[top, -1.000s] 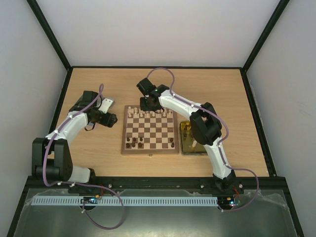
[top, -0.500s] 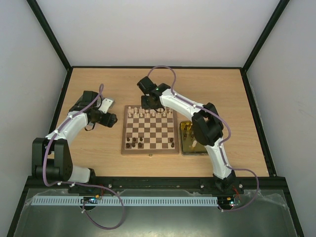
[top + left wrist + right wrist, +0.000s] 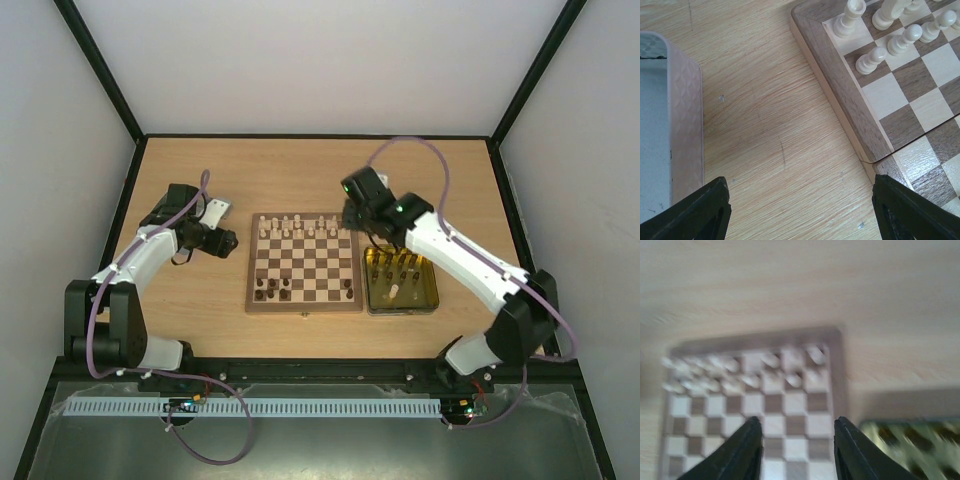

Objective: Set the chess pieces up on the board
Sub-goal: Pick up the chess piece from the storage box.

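The board [image 3: 304, 272] lies mid-table. Cream chess pieces [image 3: 300, 227] partly fill its two far rows and a few dark ones [image 3: 272, 290] stand at the near side. Hovering over the board's far right corner, my right gripper [image 3: 350, 218] is open and empty. The right wrist view is blurred, showing that gripper [image 3: 797, 442] above the board [image 3: 765, 405] and the cream pieces [image 3: 740, 372]. My left gripper [image 3: 226, 243] waits open just left of the board. In its wrist view the left gripper [image 3: 800, 215] spans bare table beside the board's rim [image 3: 840, 95] and cream pieces [image 3: 872, 57].
A yellow-lined tin [image 3: 432, 290] holding several dark and pale pieces sits right of the board, also seen blurred as the tin [image 3: 915, 440]. A silver lid [image 3: 215, 210] lies at the far left, by the left gripper, shown close as the lid [image 3: 685, 125].
The right arm has swung right from the board's far middle to its far right corner, uncovering the tin, and its jaws have widened. The left arm has not moved.
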`<action>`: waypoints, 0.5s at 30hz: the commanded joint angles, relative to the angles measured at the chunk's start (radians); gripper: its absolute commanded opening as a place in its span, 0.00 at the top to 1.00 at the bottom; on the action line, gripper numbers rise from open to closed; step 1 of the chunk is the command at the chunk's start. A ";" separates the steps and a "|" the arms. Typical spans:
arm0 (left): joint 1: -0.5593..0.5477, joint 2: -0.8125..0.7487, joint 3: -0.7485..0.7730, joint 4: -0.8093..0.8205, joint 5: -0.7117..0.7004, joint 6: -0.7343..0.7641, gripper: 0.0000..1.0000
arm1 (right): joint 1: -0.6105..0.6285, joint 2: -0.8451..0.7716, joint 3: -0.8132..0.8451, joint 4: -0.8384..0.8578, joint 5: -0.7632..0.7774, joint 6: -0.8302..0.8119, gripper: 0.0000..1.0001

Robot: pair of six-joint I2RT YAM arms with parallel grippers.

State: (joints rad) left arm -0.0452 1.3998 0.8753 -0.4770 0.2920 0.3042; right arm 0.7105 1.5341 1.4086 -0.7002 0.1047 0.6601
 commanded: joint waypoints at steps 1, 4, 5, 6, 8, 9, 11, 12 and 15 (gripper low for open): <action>0.005 -0.027 -0.007 -0.003 0.018 -0.004 0.22 | -0.001 -0.143 -0.253 -0.056 0.043 0.133 0.60; 0.005 -0.030 -0.007 -0.004 0.020 -0.004 0.22 | 0.000 -0.226 -0.354 -0.090 0.064 0.192 0.58; 0.005 -0.031 -0.006 -0.006 0.020 -0.003 0.22 | 0.000 -0.253 -0.381 -0.098 0.072 0.214 0.58; 0.005 -0.033 -0.005 -0.007 0.022 -0.003 0.22 | -0.002 -0.280 -0.405 -0.102 0.081 0.232 0.57; 0.005 -0.035 -0.005 -0.008 0.023 -0.004 0.22 | -0.004 -0.332 -0.449 -0.105 0.093 0.260 0.56; 0.005 -0.035 -0.007 -0.008 0.023 -0.004 0.22 | -0.007 -0.351 -0.465 -0.105 0.092 0.269 0.55; 0.005 -0.037 -0.006 -0.010 0.024 -0.004 0.22 | -0.016 -0.381 -0.506 -0.086 0.060 0.275 0.53; 0.005 -0.038 -0.006 -0.010 0.025 -0.005 0.22 | -0.025 -0.384 -0.527 -0.081 0.042 0.277 0.52; 0.005 -0.039 0.001 -0.022 0.042 -0.005 0.22 | -0.045 -0.391 -0.574 -0.067 0.009 0.282 0.52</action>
State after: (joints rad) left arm -0.0452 1.3869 0.8753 -0.4782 0.3012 0.3042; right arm 0.6895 1.1522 0.8963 -0.7734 0.1326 0.8989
